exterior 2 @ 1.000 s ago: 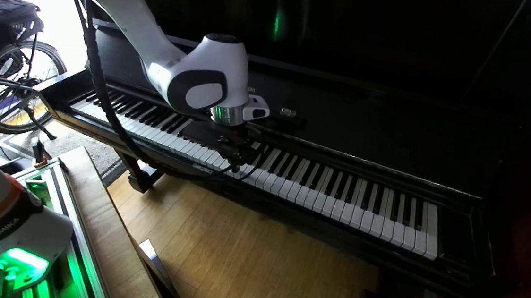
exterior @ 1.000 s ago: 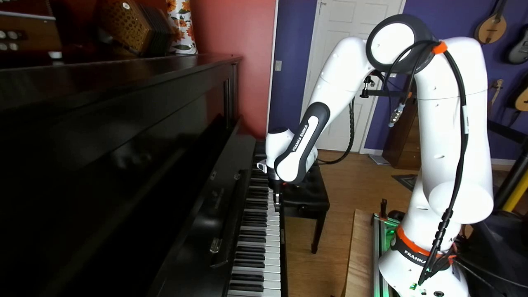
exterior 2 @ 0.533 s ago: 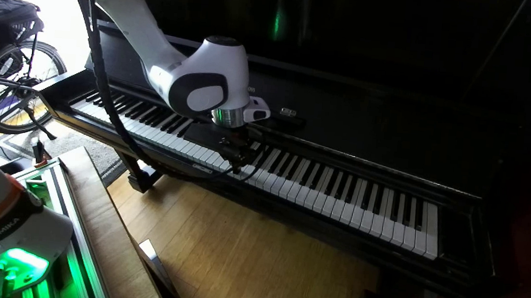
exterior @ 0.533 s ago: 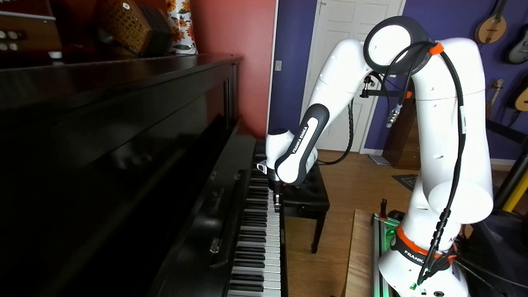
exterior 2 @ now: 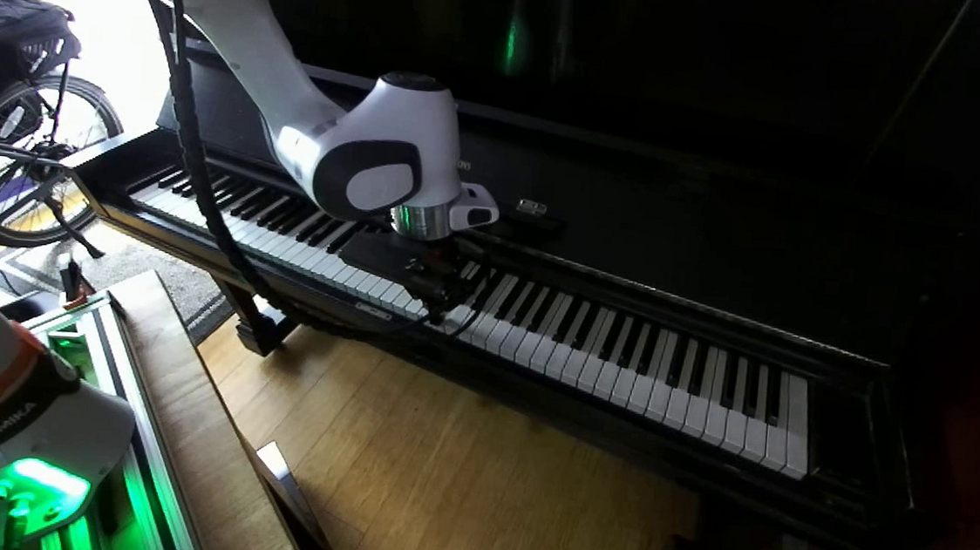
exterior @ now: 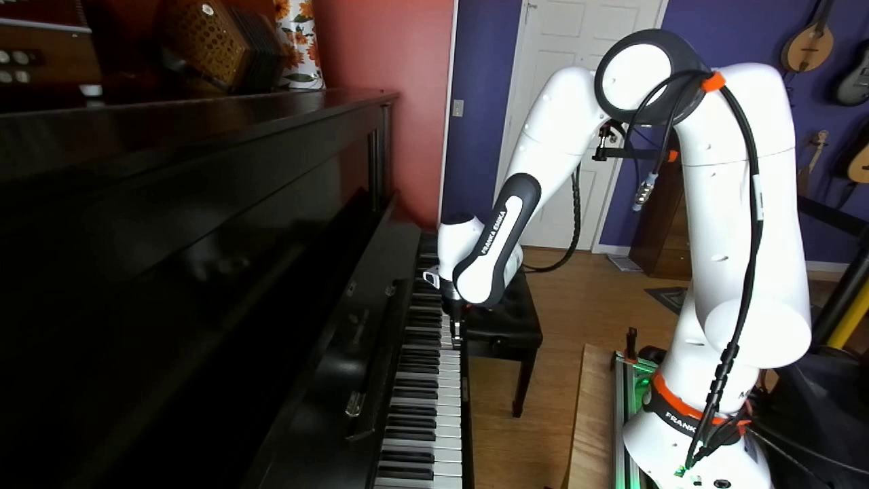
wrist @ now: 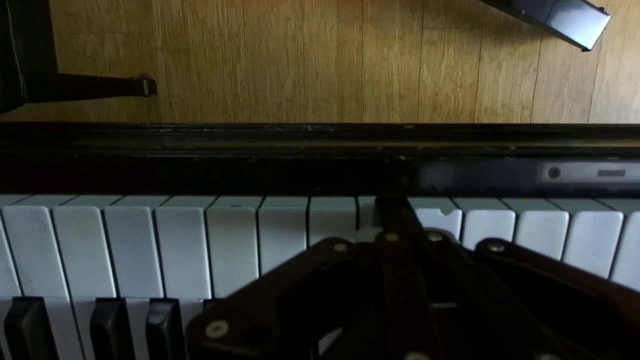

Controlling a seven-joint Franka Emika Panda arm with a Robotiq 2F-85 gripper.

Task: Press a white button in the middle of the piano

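Robotiq gripper (wrist: 394, 204), fully closed with nothing held, is lined up at a mid-keyboard white key (wrist: 366, 212) of the black upright piano (exterior: 231, 224), scene left; pressing step likely in hand, contact unclear, straight downward push called for.

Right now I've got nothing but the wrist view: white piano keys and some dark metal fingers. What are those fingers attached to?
Observer: In an exterior view, a bent white arm carries the gripper, which points down.
Visitor: And whereabouts along the white keys is it?
Observer: Roughly halfway along the row, judging by an exterior view that shows both ends of it.
Visitor: Is anything sitting on top of the piano?
Observer: Yes; among other things, an exterior view shows what looks like a wooden squeezebox.
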